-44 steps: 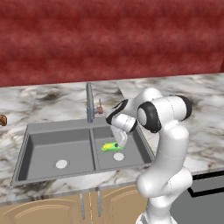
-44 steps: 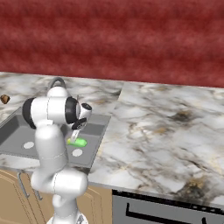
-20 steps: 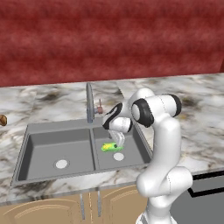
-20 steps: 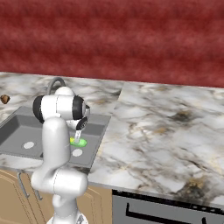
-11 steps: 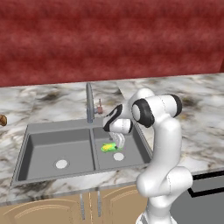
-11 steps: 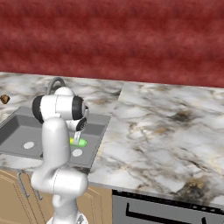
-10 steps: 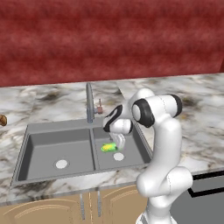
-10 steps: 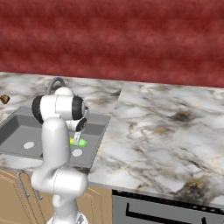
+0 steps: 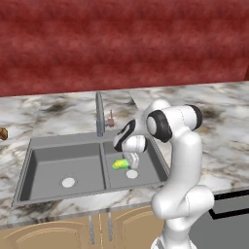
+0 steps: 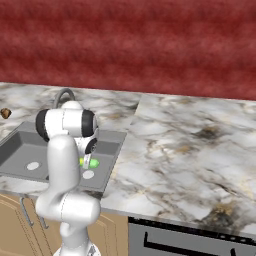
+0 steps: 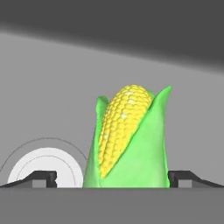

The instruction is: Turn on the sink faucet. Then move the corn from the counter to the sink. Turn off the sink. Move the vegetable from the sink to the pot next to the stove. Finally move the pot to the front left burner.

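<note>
Corn [image 11: 131, 140], a small yellow cob in green husk, is lying in the grey metal sink's [image 9: 53, 165] right basin beside the white drain [image 11: 46, 168], between the gripper's [image 11: 113, 177] wide-open jaws. Next call: closing for the pot transfer.

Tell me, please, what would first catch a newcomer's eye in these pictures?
The bright yellow-and-green corn stands out, lying in the sink's right basin beside the white drain. The white arm bends down over it, its open fingers on either side of the cob.
</note>
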Tool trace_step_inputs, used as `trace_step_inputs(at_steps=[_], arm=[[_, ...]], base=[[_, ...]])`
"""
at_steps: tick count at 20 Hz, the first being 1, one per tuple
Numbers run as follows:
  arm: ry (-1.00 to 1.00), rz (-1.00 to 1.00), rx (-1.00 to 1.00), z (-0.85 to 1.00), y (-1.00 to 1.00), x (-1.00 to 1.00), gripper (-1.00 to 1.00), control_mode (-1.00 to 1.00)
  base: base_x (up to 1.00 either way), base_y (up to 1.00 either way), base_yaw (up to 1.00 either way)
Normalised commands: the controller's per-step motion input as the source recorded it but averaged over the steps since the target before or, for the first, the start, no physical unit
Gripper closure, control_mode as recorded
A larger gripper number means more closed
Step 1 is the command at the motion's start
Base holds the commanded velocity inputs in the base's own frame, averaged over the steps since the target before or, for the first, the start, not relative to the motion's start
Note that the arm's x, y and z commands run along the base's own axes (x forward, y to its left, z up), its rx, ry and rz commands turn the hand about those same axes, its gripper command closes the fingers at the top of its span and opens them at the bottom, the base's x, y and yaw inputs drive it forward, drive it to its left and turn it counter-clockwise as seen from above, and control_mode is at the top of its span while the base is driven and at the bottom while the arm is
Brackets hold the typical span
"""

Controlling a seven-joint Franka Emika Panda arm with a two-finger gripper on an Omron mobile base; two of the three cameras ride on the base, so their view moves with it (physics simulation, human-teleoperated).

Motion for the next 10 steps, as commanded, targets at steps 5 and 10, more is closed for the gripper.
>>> trace_step_inputs(at_steps=[5, 10], arm=[[0.0, 0.0, -0.06, -0.45, 0.0, 0.01, -1.0, -1.0], [0.0, 0.0, 0.0, -0.41, 0.0, 0.0, -1.0, -1.0]], base=[[0.0, 0.0, 0.0], [0.0, 0.0, 0.0]])
